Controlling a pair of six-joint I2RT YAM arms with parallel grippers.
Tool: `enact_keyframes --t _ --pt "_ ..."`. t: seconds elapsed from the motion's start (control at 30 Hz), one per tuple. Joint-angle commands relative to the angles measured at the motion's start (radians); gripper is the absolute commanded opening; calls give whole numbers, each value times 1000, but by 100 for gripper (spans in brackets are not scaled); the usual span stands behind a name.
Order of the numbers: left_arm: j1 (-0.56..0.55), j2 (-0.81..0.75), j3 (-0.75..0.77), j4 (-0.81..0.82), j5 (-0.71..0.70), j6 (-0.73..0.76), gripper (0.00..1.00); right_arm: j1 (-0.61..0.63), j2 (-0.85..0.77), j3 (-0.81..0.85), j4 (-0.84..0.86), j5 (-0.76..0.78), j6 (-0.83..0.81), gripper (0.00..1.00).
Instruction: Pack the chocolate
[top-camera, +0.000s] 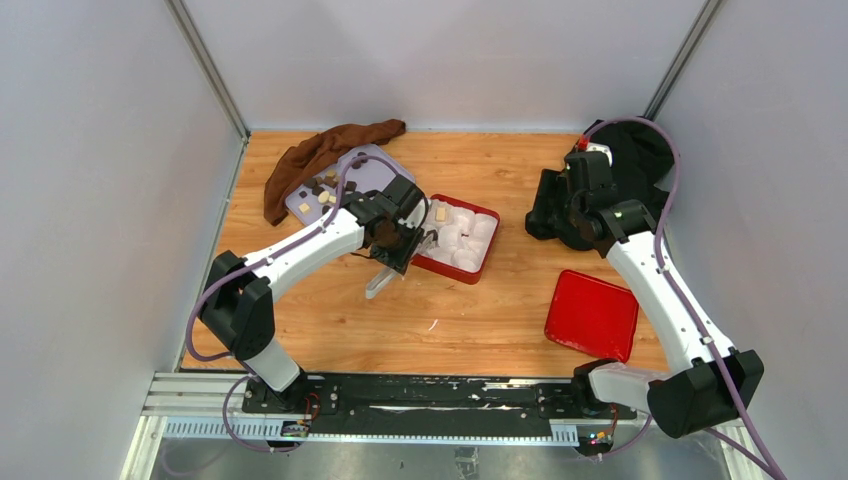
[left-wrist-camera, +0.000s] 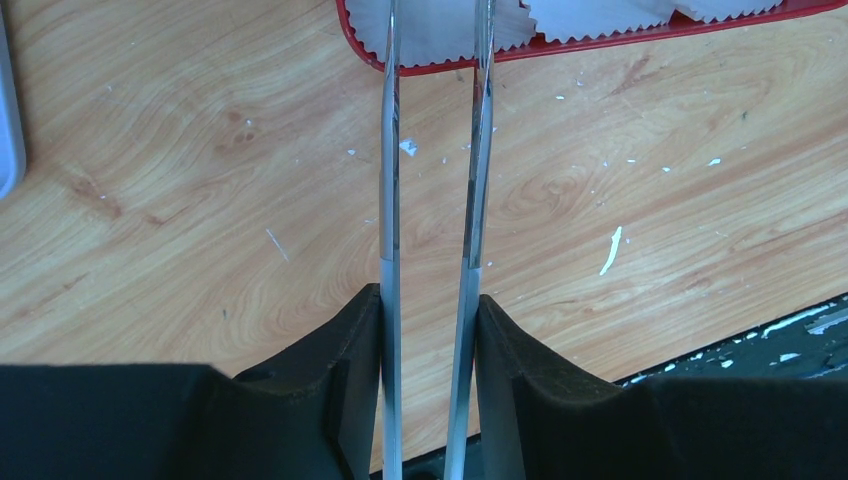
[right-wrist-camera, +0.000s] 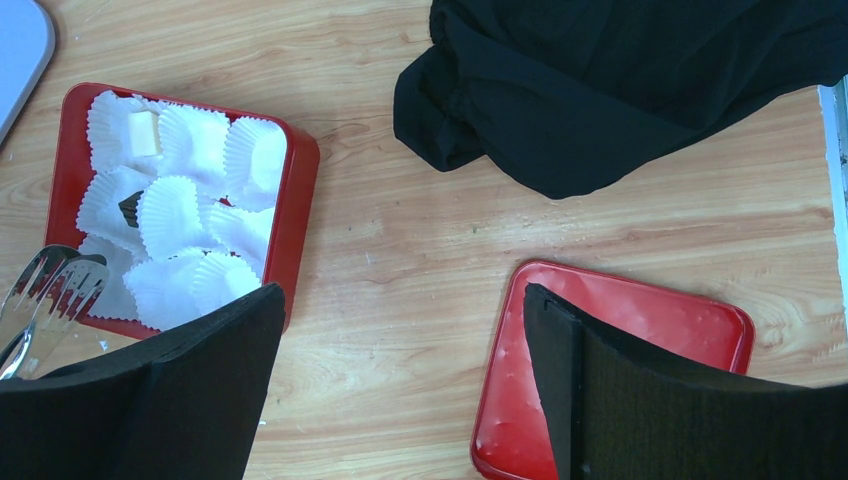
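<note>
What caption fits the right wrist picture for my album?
Open right gripper facing a red box of paper cups, a red lid and black cloth.

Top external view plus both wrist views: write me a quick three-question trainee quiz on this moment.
1. True or false: the left hand grips metal tongs.
2. Where do most chocolate pieces lie? A. on the grey tray B. on the red lid C. on the black cloth
3. Fill in: the right hand is ____ and holds nothing.

Key: 1 true; 2 A; 3 open.
</note>
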Motion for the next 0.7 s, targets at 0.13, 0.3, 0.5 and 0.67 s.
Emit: enact_keyframes --t 0.13,0.3,0.5,0.67 --pt "-6 4 24 -13 -24 -4 30 -7 -6 -7 -9 -1 3 93" --pt "-6 4 23 -15 -21 -2 36 -7 -6 -9 -9 -1 8 93" --pt "-6 3 24 -19 -21 6 41 -7 -7 -14 -9 0 10 93" --pt "-6 0 27 -21 -18 10 46 -7 -8 -16 -9 1 13 93"
